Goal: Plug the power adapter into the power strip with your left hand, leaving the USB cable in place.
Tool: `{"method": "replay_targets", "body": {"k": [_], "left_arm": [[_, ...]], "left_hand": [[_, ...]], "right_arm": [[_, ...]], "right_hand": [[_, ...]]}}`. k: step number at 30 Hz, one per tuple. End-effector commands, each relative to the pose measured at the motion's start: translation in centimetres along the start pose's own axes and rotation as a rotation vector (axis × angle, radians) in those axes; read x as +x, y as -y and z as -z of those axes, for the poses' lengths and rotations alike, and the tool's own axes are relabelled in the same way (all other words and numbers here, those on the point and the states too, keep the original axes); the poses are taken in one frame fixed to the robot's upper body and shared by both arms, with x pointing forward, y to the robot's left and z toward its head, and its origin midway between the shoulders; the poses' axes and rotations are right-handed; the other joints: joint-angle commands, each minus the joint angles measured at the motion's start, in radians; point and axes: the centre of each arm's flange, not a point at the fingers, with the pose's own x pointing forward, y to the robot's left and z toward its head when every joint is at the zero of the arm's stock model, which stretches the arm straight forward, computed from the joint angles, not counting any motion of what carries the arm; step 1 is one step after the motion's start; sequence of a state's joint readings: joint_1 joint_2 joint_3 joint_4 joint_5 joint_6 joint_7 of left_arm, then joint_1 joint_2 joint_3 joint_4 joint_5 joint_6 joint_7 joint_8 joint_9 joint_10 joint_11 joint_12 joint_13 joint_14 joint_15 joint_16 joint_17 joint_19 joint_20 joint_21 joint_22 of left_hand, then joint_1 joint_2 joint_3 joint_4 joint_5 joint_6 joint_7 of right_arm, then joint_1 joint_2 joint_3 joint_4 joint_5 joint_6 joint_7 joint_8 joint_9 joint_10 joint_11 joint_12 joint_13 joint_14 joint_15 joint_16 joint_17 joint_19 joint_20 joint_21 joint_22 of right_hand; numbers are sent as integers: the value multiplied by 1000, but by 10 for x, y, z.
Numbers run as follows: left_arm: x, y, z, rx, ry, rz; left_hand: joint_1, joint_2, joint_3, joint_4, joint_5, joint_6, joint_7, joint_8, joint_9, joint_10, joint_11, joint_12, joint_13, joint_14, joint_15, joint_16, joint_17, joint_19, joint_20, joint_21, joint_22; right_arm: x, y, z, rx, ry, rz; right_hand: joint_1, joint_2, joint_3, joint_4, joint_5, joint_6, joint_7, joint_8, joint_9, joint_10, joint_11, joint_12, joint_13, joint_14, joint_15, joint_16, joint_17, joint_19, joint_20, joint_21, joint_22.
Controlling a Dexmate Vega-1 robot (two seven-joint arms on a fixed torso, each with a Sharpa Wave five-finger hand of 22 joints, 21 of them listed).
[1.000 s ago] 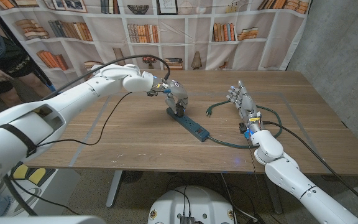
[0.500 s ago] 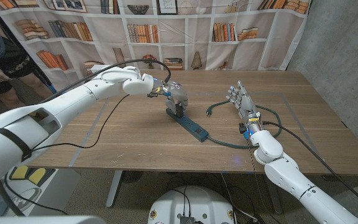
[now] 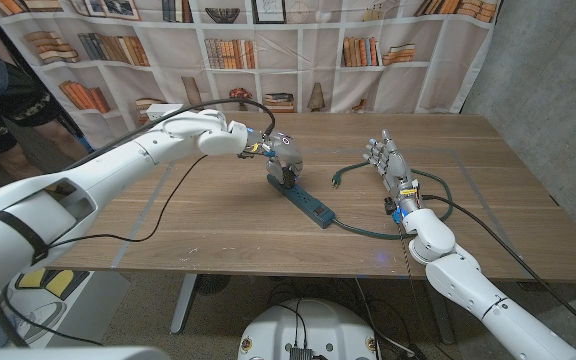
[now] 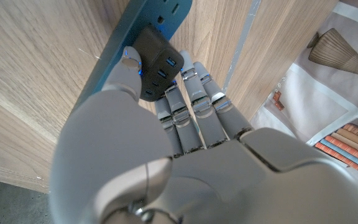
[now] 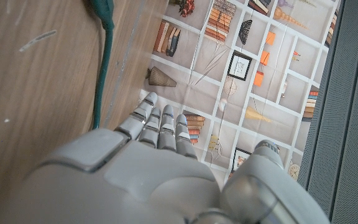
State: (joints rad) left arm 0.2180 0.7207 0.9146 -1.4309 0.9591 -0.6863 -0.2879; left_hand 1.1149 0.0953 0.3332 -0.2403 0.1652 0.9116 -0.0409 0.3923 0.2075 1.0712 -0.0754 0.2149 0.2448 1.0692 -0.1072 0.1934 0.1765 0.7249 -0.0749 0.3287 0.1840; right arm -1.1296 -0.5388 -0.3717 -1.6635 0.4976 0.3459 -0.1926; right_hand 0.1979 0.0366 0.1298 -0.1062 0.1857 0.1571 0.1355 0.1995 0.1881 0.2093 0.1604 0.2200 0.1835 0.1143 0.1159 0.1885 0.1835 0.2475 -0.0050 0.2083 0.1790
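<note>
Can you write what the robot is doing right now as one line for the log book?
left hand: holds power adapter at power strip | right hand: open, holds nothing | strip's green cord: on table

Matt wood-grain table [image 3: 218, 220]; on it a smooth blue plastic power strip [image 3: 306, 200], with a matt black plastic power adapter [image 4: 160, 63] gripped by the glossy grey-plastic left hand [image 4: 166, 155]

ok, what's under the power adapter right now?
The blue power strip sits directly under the black power adapter, which the left hand pinches against it. The prongs and the outlet beneath are covered, so seating can't be seen.
</note>
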Motion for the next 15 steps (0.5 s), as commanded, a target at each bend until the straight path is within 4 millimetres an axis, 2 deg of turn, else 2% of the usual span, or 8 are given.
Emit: {"method": "replay_targets", "body": {"k": [1,15], "left_arm": [[3,7,-4,3,-5,9],[8,14,-8,-21,-2,23]], "left_hand": [[1,9,123,113,7,139,56,28,0,72,-64,6,159,87,-80,2,3,4,-40,-7,2],[0,7,129,112,7,142,58,25,-2,74,-65,6,159,90,-80,2,3,5,-41,-8,2]], "right_arm": [[1,0,1,-2,-7,-3],[2,-1,1,1,-16,-5]], "right_hand": [[2,8,-4,1,7,8,14,-2,2,8,-1,-4,4,5,3,-2,4,5,2,-1,5],[2,8,-5,1,7,8,14,-3,2,9,-1,-5,4,6,4,-2,4,6,2,-1,5]]}}
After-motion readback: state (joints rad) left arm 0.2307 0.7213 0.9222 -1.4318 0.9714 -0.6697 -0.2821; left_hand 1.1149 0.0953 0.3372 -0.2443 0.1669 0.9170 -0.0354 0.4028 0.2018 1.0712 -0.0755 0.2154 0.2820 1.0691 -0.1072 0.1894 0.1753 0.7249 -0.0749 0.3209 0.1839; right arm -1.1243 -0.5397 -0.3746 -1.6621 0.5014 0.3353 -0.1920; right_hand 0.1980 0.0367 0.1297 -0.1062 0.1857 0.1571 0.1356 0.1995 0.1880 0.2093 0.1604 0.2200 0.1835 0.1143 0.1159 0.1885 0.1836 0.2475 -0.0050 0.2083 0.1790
